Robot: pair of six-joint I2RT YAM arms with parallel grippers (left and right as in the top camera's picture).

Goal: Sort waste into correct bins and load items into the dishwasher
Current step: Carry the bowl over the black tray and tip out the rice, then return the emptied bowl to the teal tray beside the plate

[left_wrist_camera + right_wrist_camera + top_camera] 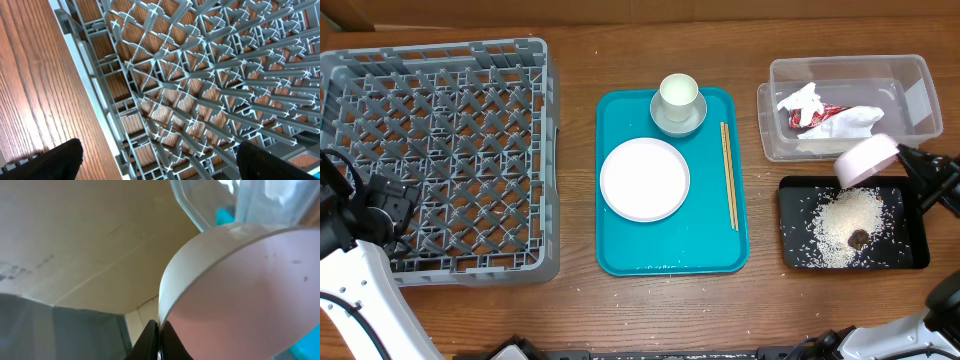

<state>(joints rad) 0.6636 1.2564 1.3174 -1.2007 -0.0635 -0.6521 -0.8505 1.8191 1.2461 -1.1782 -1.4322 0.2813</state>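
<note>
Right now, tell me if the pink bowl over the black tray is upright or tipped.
Tipped: the pink bowl hangs on its side in the shut right jaws above the black tray, rice lying beneath.

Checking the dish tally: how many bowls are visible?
2: pink bowl held by the right gripper over the black tray; grey-green bowl under the cup on the teal tray.

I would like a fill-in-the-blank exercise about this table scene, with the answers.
The rice lies in the ____ tray.
The white cup stands inside the grey-green ____.
The pink bowl is held by the ____ arm's fingers.
A pair of wooden ____ lies on the teal tray.
Missing words: black, bowl, right, chopsticks.
</note>
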